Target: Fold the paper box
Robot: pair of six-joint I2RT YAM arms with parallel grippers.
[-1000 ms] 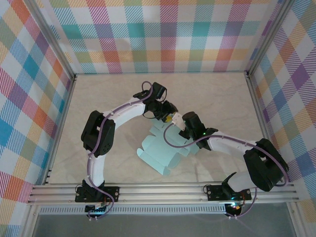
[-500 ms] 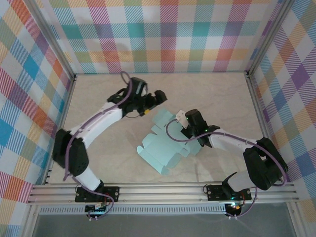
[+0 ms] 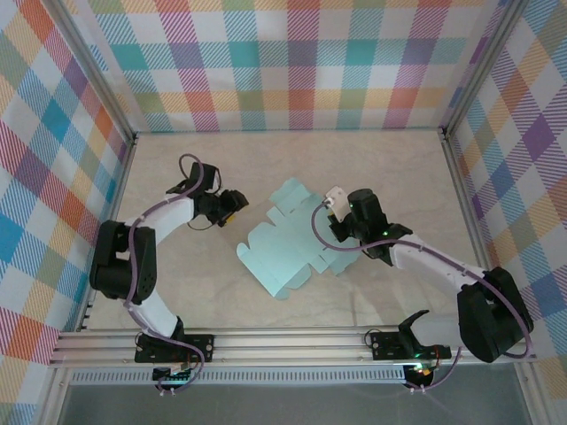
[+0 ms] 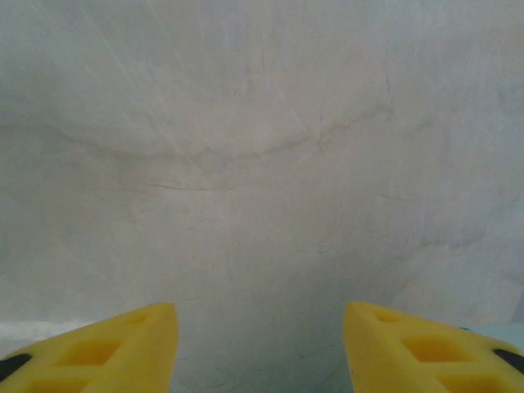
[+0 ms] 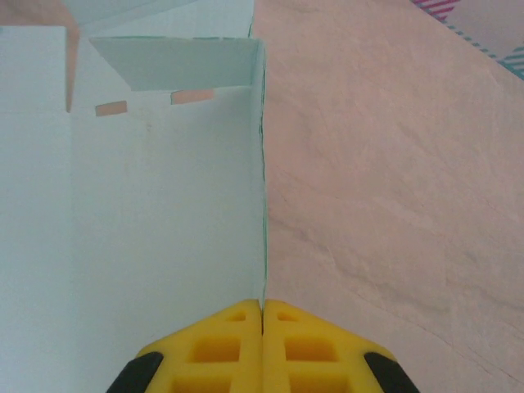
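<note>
I hold the right end effector [image 5: 262,306] clenched on the pale-mint card paper box [image 3: 276,257]; left end effector [image 4: 258,327] released above the beige counter [image 4: 262,147].

paper box [image 3: 282,257]: thin matt card | table [image 3: 390,168]: smooth, faintly veined (stone-look) | right gripper [image 5: 262,304]: matt plastic

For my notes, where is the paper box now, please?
Top view: the paper box lies mid-table, right of the left hand, its right edge in the shut right hand.

Bare table [image 3: 399,168] around the paper box [image 3: 282,255]
</note>
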